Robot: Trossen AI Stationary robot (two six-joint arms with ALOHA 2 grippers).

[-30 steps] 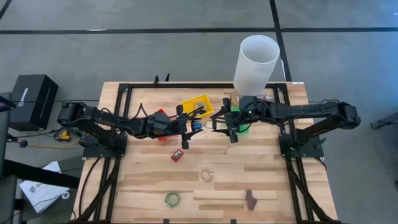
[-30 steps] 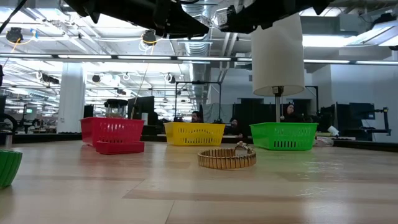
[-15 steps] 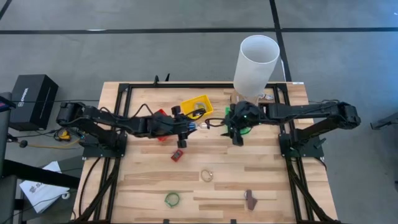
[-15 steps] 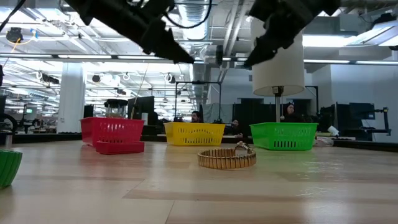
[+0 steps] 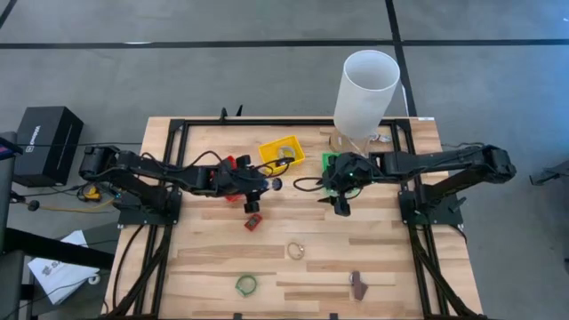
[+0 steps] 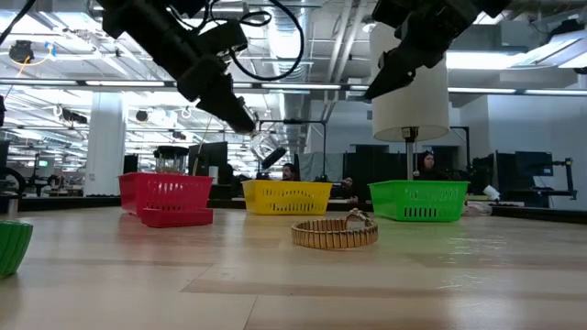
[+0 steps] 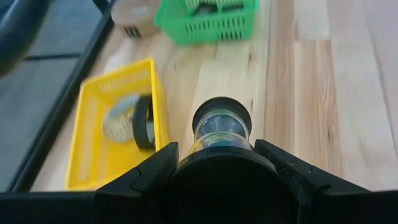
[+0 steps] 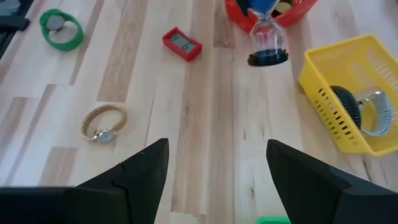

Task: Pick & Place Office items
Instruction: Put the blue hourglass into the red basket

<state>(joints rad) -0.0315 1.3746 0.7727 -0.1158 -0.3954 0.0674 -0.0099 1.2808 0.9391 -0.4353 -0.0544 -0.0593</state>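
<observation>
The left tool (image 7: 217, 163) is clamping an hourglass (image 7: 221, 124) by one dark end, holding it tilted above the bench (image 5: 373, 244) just beside the yellow bin (image 5: 283, 151). The right tool (image 8: 216, 163) is hanging with fingers apart and empty. Since a second ago, both arms are pulling back from each other, the hourglass now farther from the yellow bin.

Pale matt wood table (image 5: 293, 267), glossy perforated plastic yellow bin (image 7: 93, 124), shiny metal watch (image 6: 335, 233)
</observation>
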